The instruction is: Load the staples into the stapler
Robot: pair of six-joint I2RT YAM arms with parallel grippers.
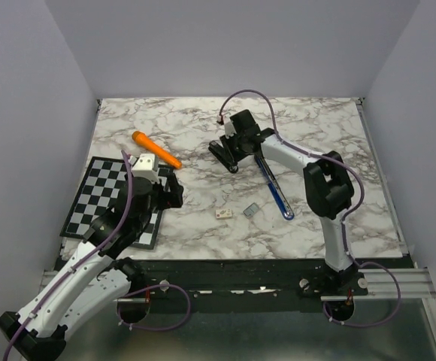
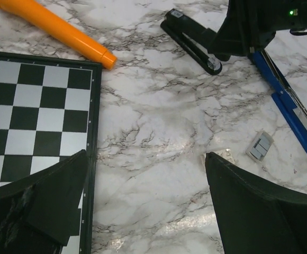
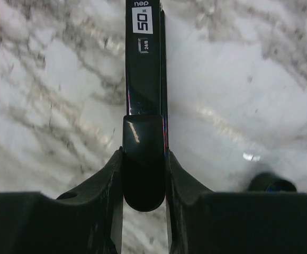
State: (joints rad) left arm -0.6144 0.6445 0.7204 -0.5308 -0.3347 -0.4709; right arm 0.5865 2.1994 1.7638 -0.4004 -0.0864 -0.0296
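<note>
The right gripper [image 3: 144, 157] is clenched on the black stapler [image 3: 145, 69]. The staples [image 1: 251, 211] lie on the tabletop [image 1: 195, 229] on the stapler's near side, well apart from that gripper. The left gripper [image 2: 145, 159] gapes wide.

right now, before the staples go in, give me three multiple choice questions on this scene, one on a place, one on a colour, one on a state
1. Where do the staples lie?
A on the marble table, apart from the stapler
B inside the stapler
C on top of the stapler

2. What colour is the marker?
A green
B blue
C orange

3. How is the right gripper?
A wide open in the air
B closed on the stapler's end
C holding the staples

Answers: 1 A, the grey strip sits on bare marble. 2 C, its body is plainly orange. 3 B, the right wrist view shows both fingers against the stapler's sides.
</note>
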